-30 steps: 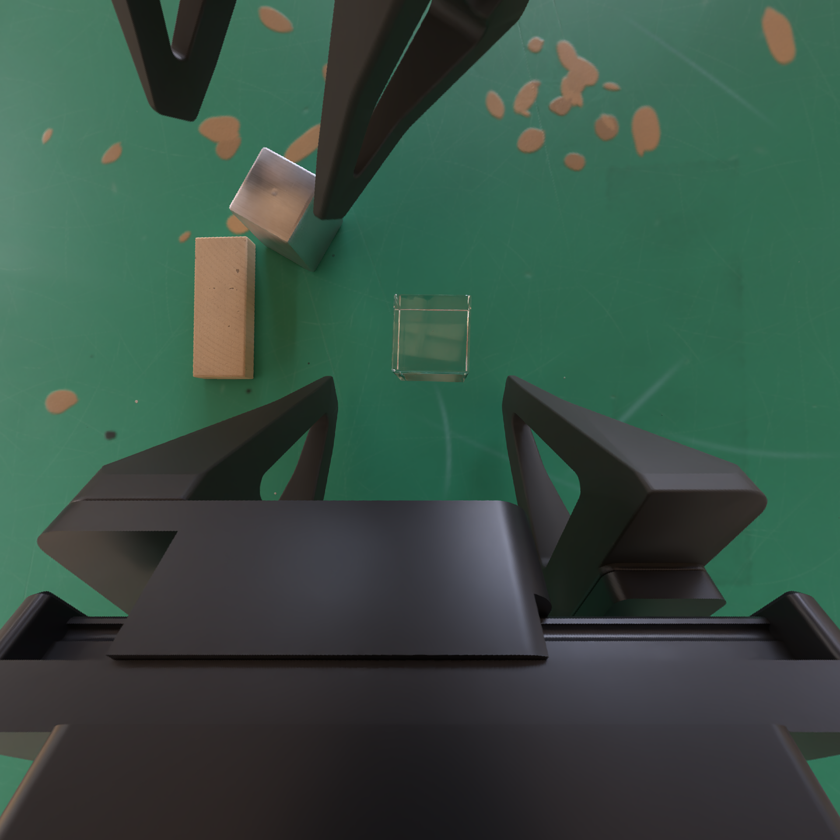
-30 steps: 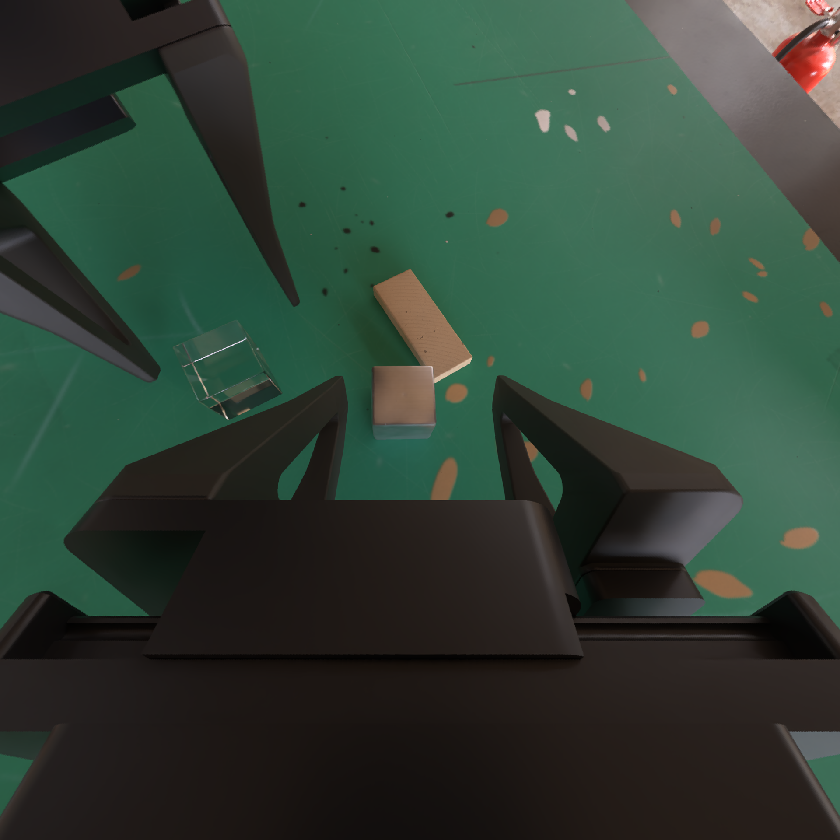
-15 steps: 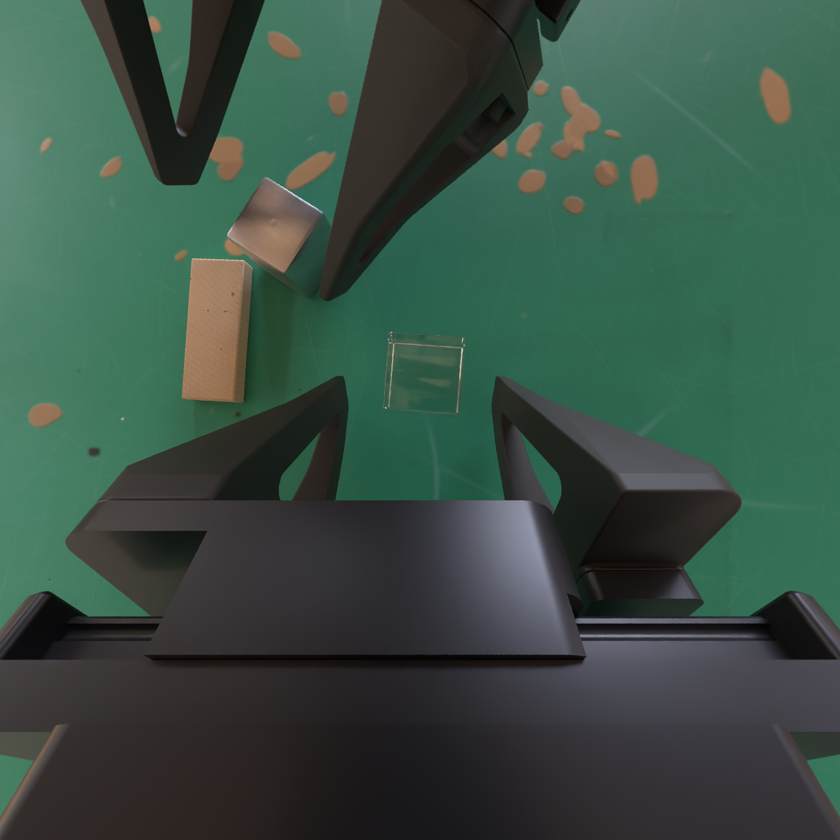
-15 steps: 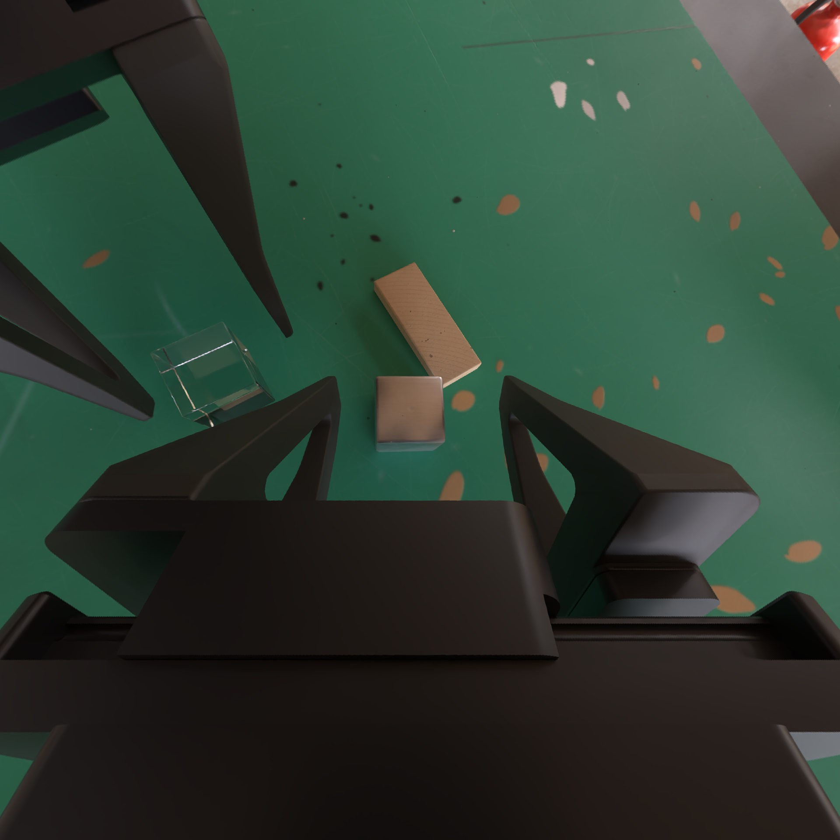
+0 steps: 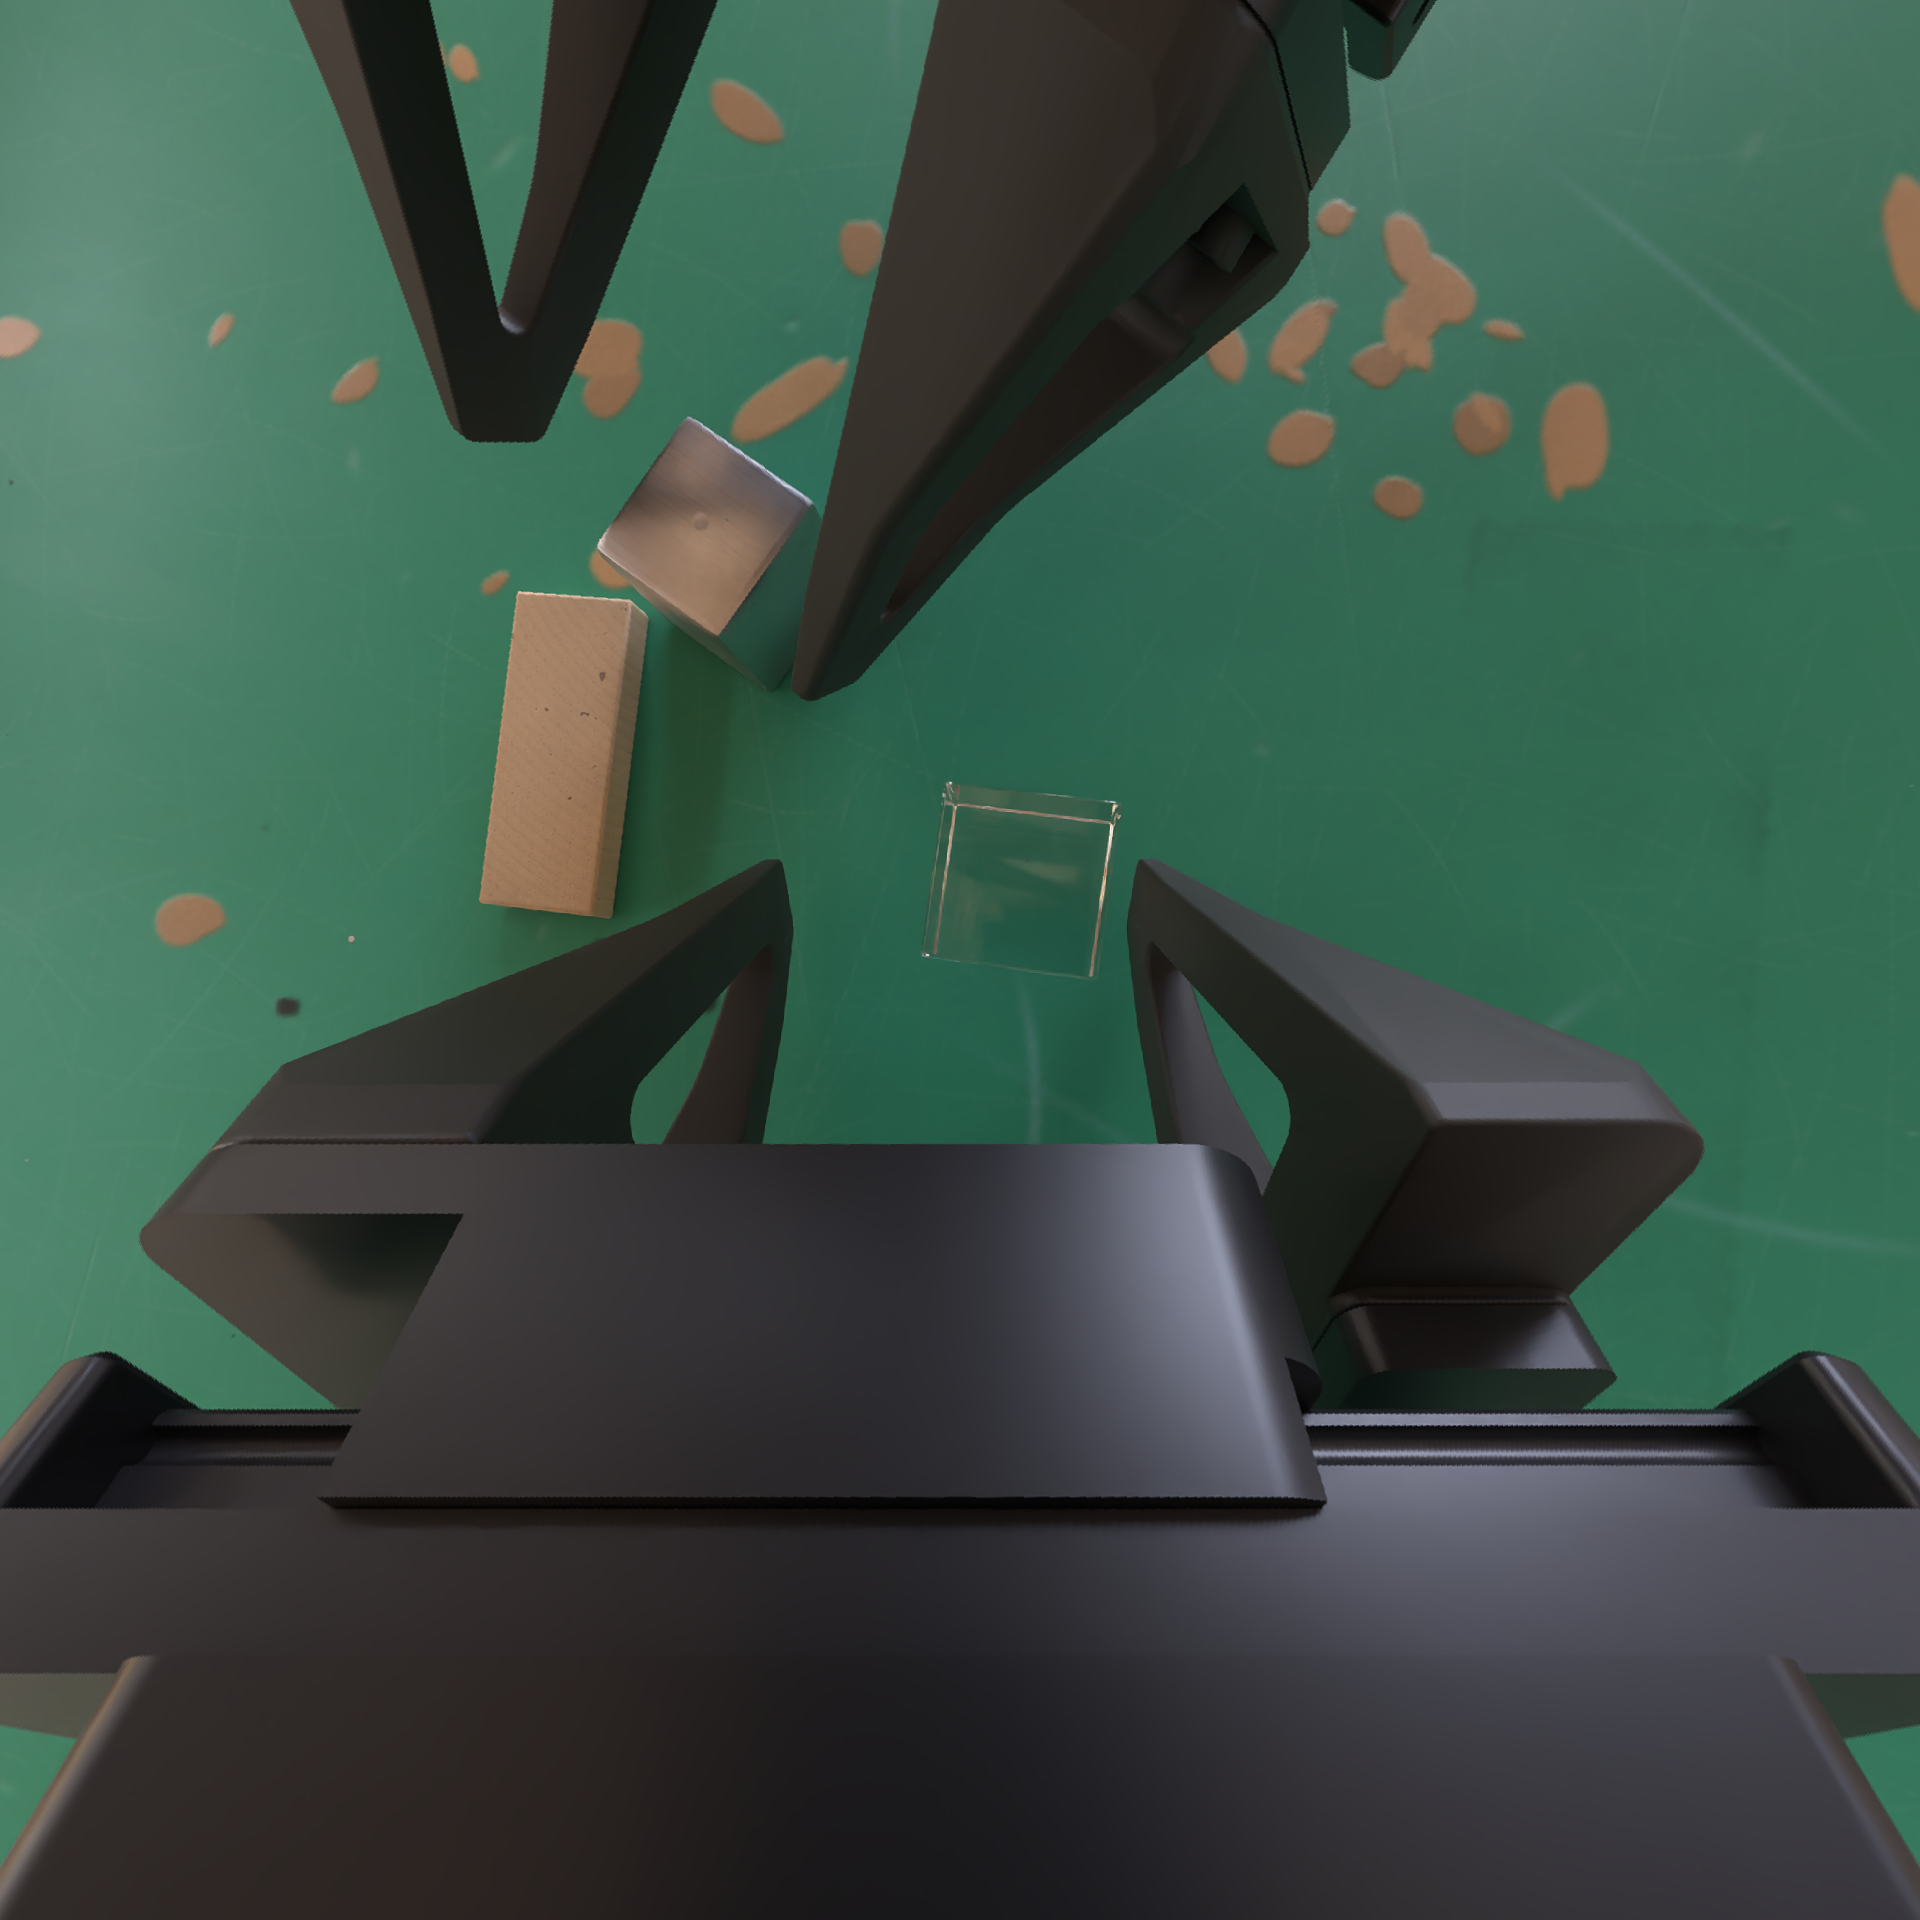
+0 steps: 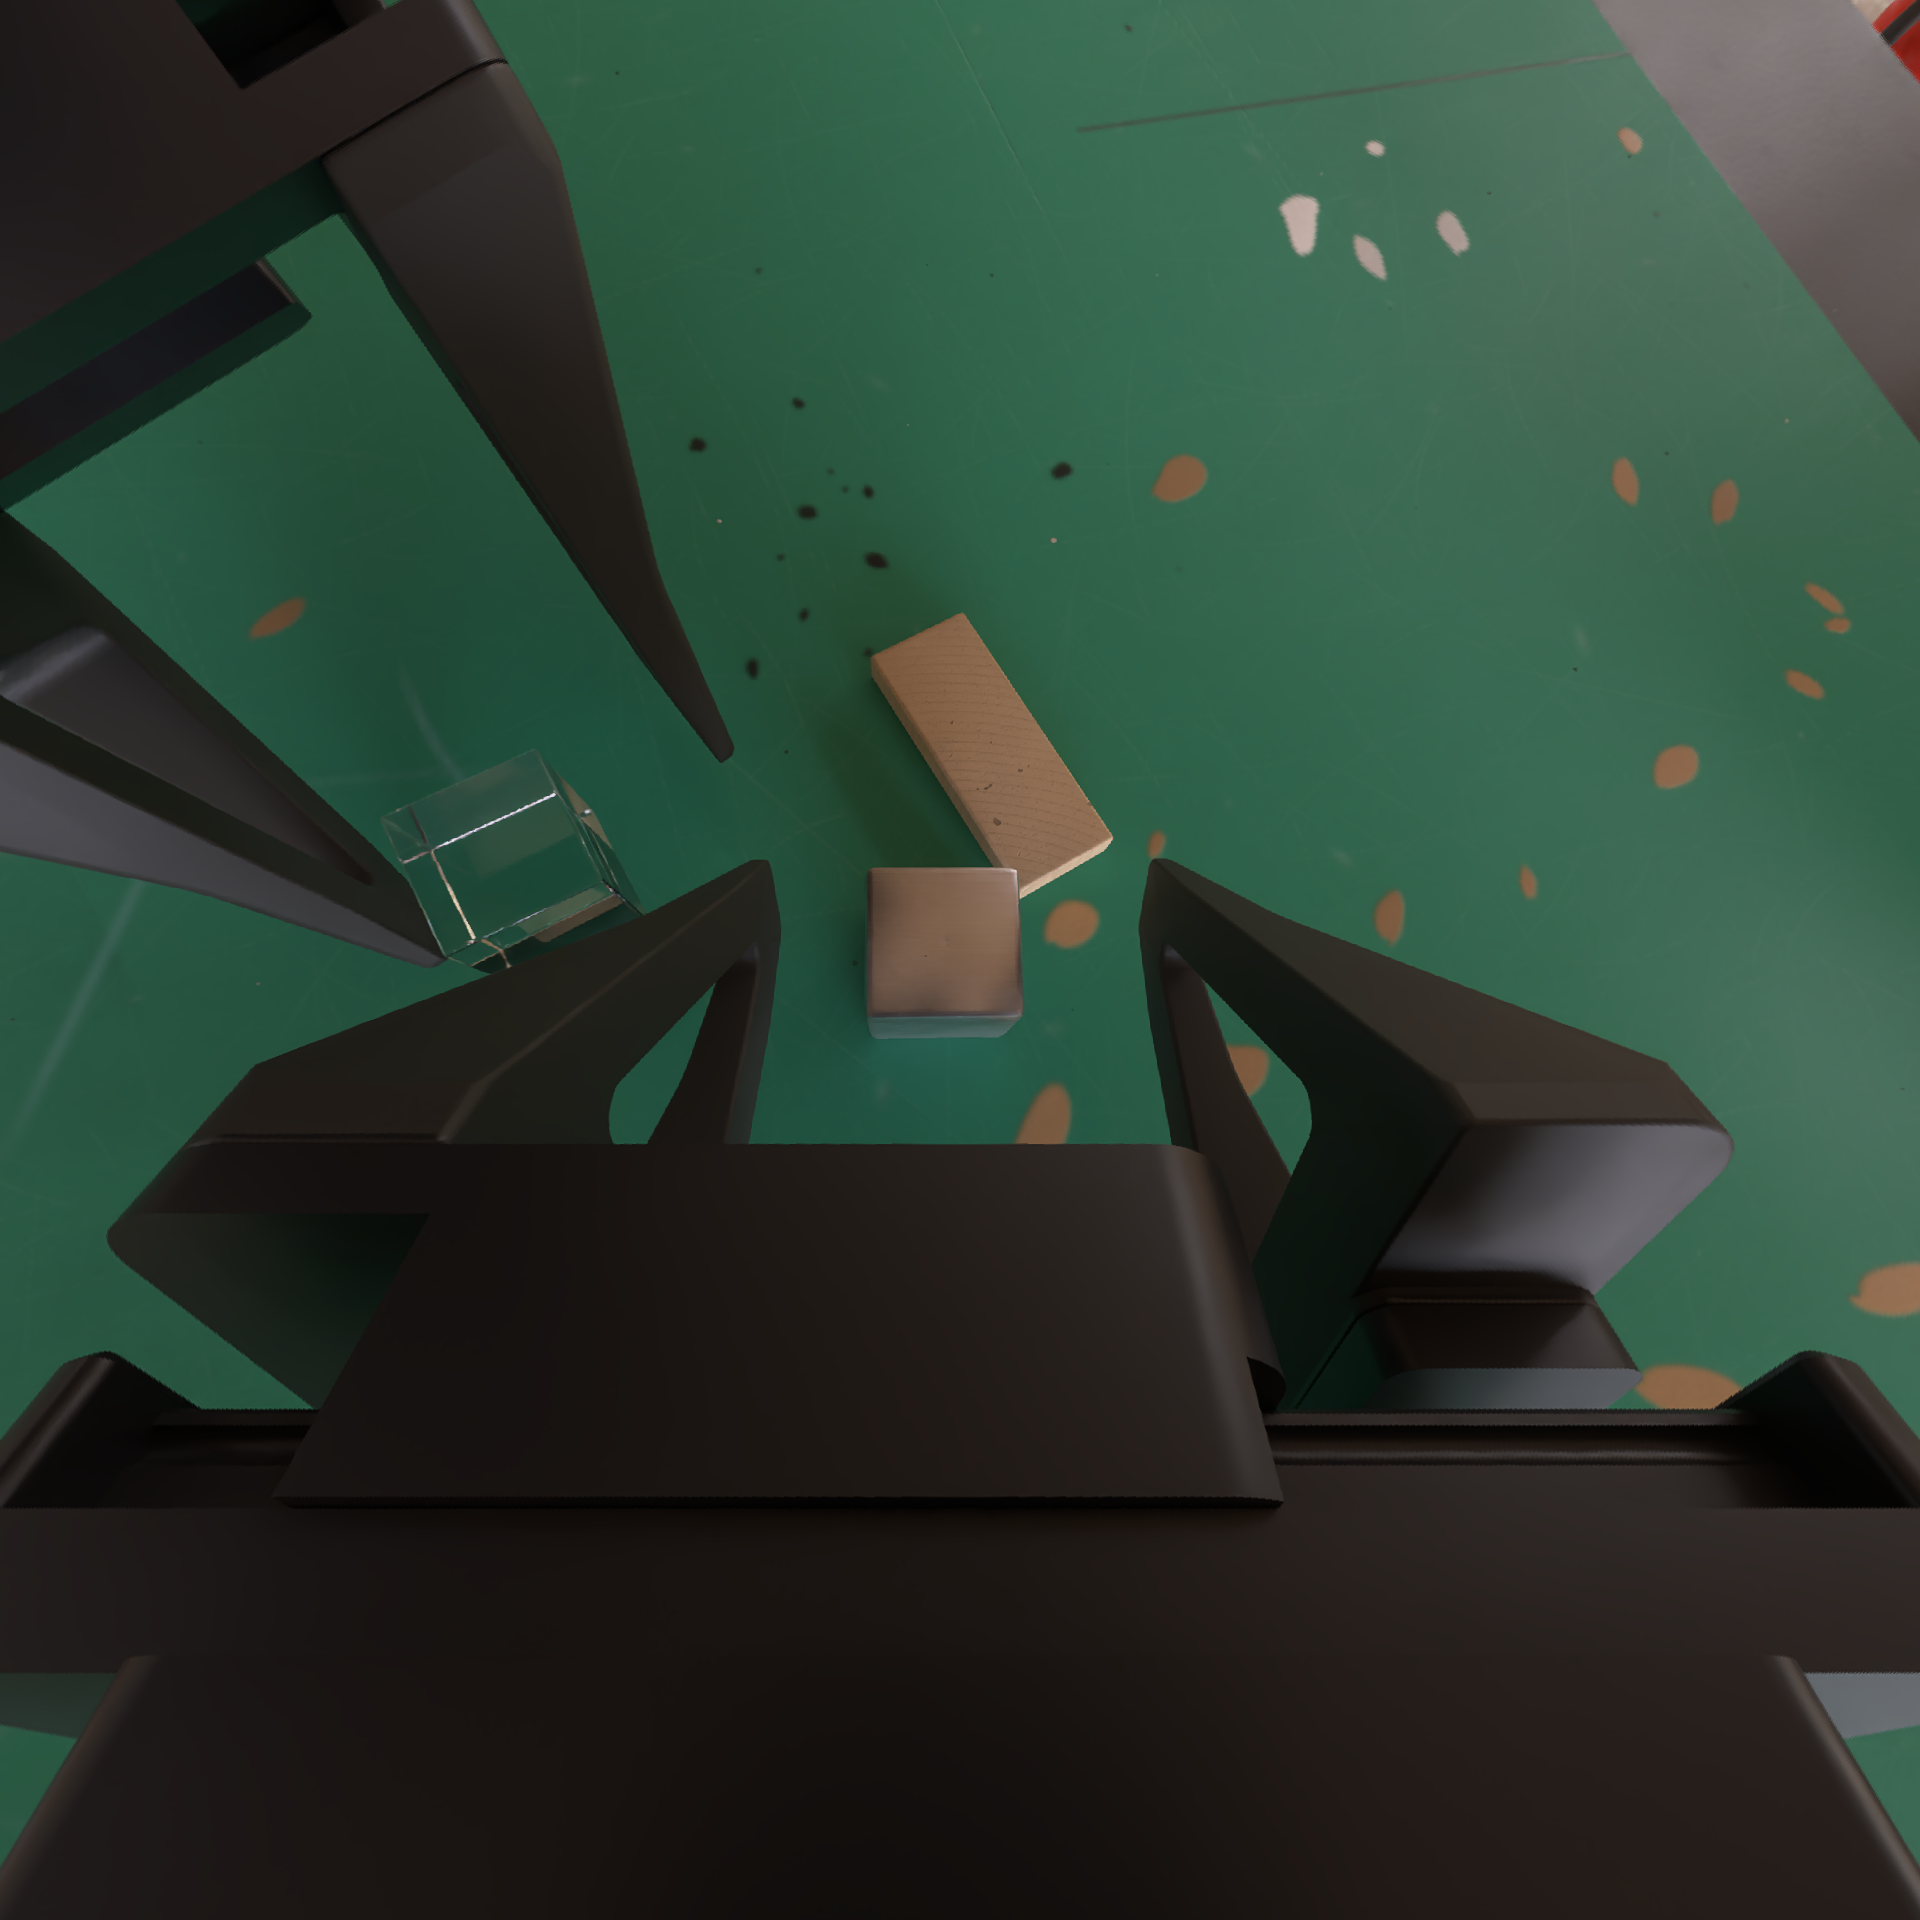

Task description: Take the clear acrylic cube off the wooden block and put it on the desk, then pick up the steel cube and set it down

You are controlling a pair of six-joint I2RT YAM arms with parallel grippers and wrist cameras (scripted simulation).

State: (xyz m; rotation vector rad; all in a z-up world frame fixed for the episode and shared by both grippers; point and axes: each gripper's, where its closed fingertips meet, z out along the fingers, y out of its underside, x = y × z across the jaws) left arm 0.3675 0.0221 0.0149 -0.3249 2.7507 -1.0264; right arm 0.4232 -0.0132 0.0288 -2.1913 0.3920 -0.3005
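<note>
The clear acrylic cube (image 5: 1021, 881) rests on the green desk, apart from the wooden block (image 5: 564, 753). My left gripper (image 5: 956, 883) is open above it, the cube lying between the fingertips toward the right one. The steel cube (image 6: 943, 951) sits on the desk next to the wooden block (image 6: 987, 750). My right gripper (image 6: 958, 883) is open above it, fingers either side. In the left wrist view the steel cube (image 5: 707, 535) lies between the right gripper's fingers (image 5: 997, 416). The clear cube (image 6: 509, 857) also shows in the right wrist view.
The green desk (image 6: 1351, 623) carries tan and black paint spots. A dark strip (image 6: 1787, 156) borders it at the top right of the right wrist view. The two grippers stand close together over the cubes.
Both grippers have come lower and nearer their cubes. The right gripper's fingers now reach further down around the steel cube. Both stay open; no object has moved.
</note>
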